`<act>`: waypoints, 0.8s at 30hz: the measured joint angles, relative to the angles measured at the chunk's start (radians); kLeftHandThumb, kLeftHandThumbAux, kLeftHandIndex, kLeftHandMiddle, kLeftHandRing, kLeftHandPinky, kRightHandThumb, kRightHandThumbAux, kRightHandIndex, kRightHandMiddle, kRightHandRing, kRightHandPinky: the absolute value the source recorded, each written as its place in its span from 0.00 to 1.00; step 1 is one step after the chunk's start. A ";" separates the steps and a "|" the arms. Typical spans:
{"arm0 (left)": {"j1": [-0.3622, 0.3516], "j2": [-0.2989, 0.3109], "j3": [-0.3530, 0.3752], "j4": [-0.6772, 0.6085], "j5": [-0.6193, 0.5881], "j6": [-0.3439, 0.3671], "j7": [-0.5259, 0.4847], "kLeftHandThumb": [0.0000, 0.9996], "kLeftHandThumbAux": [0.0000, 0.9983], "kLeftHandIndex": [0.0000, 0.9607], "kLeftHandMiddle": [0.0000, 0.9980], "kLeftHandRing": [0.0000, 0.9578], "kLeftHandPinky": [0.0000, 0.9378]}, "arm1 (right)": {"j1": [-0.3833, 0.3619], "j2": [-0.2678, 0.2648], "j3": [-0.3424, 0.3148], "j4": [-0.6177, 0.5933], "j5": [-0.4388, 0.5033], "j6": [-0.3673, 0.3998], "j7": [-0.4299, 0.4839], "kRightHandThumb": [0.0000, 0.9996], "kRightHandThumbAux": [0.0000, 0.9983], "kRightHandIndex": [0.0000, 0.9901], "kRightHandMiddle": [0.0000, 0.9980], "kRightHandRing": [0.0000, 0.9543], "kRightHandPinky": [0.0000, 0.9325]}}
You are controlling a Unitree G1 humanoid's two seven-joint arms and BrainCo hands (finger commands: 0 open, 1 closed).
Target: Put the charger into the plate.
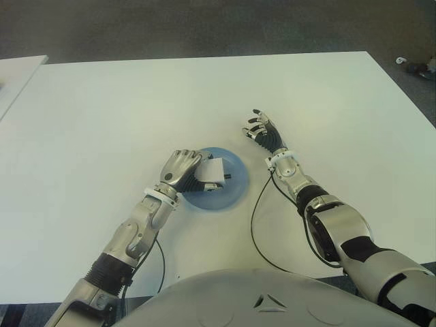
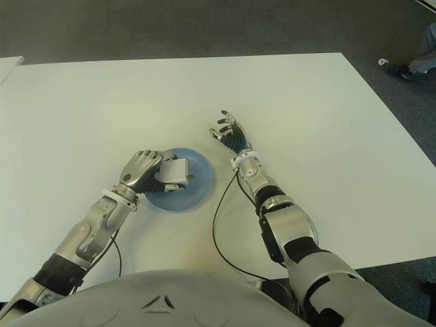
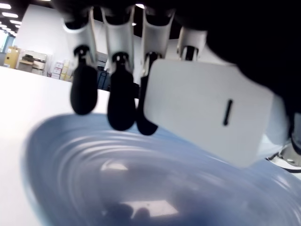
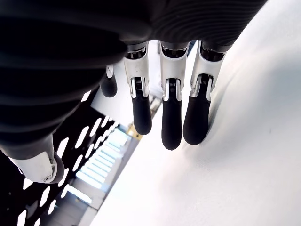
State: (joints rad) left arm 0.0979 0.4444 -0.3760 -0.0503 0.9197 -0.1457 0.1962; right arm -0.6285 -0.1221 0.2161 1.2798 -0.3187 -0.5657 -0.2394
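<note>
A wide white desk (image 1: 122,102) carries the scene, standing on dark grey floor (image 1: 204,27). A round blue plate (image 1: 228,191) lies directly on it, near the middle. A thin black cable (image 1: 253,225) seems to trail across the desk just right of the plate.

The left hand (image 1: 182,168) covers the near-left rim of the plate (image 1: 231,193) and part of the charger (image 1: 213,172). Whether the charger touches the plate cannot be told. The left wrist view cuts off the plate's edges.
</note>
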 measured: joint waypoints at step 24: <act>0.007 0.038 0.001 0.011 0.069 0.005 0.026 0.26 0.29 0.04 0.00 0.00 0.00 | 0.000 0.003 0.001 0.000 0.000 0.001 -0.006 0.03 0.50 0.02 0.28 0.39 0.44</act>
State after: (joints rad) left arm 0.1048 0.4826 -0.3754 -0.0390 0.9884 -0.1409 0.2222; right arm -0.6283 -0.1187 0.2173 1.2799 -0.3191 -0.5649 -0.2450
